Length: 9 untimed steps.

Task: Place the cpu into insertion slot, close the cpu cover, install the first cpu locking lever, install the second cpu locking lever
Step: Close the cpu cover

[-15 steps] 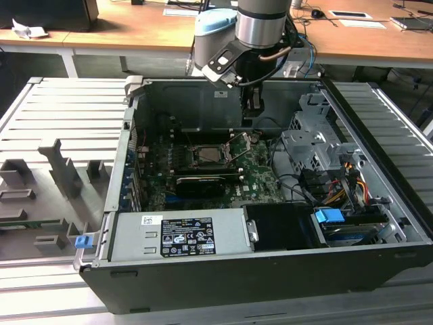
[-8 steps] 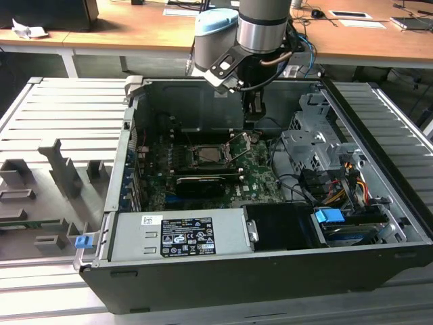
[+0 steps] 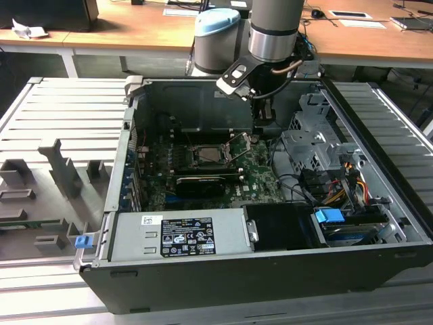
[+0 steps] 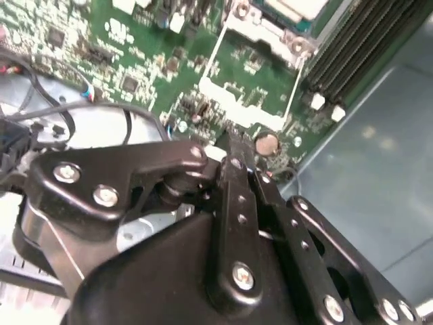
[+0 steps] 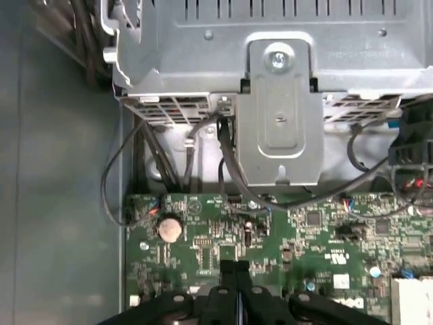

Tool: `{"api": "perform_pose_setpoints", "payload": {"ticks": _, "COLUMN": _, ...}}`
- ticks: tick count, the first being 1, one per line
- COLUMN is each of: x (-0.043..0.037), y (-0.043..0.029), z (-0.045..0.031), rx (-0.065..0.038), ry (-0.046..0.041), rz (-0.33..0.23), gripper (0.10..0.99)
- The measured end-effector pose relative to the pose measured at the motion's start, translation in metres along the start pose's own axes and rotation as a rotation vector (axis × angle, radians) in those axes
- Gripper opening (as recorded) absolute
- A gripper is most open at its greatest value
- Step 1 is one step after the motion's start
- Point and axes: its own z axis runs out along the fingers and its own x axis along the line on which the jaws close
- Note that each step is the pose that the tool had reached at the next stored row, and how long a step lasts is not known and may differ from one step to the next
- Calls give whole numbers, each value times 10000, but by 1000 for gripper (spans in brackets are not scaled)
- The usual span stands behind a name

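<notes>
Power supply, grey and labelled, lies along the near wall of the open computer case on a ribbed grey desk. Behind it is a long black card on the green board. Just past the card is the insertion slot: square, pale grey centre, metal edging. Farther back, the arm reaches down on the exterior view's right of the slot, apart from it. In the first wrist view the gripper sits low over the board's edge near a round battery, fingers pressed together, nothing visible between them.
</notes>
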Motion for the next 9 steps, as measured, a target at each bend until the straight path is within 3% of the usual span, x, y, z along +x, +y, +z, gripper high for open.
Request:
{"api": "perform_pose_setpoints", "payload": {"ticks": 5, "x": 6, "y": 82, "z": 122, "rx": 2, "ry": 0, "rz": 0, "gripper": 106}}
{"api": "perform_pose_setpoints", "payload": {"ticks": 9, "x": 7, "y": 62, "z": 197, "rx": 2, "ry": 1, "rz": -10, "gripper": 106}}
